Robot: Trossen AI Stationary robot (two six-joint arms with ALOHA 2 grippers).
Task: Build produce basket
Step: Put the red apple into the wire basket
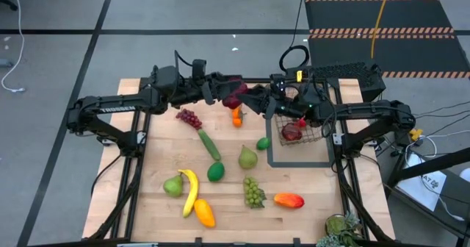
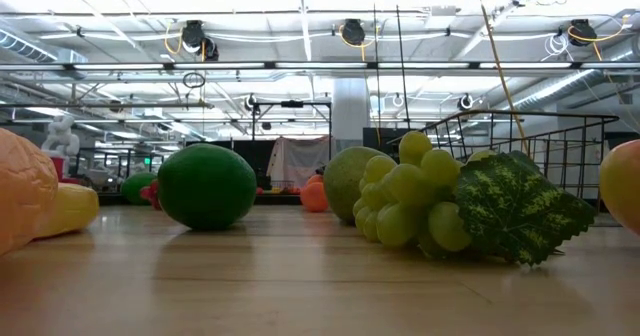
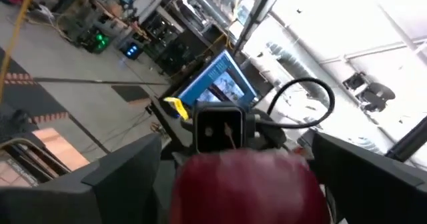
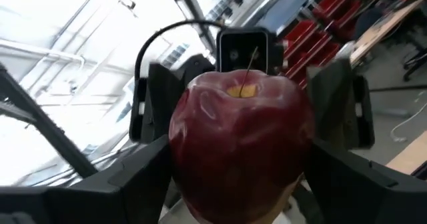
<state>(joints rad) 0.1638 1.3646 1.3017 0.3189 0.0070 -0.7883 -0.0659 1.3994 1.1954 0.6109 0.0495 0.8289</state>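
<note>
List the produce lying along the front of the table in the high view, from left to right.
Green pear → banana → orange-yellow mango → green grapes → red-orange mango.

Apple (image 1: 291,131) in basket (image 1: 312,139); grapes (image 1: 254,192), banana (image 1: 191,190) left of basket.

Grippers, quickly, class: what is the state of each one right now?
Left gripper: open.
Right gripper: closed on the red apple.
</note>
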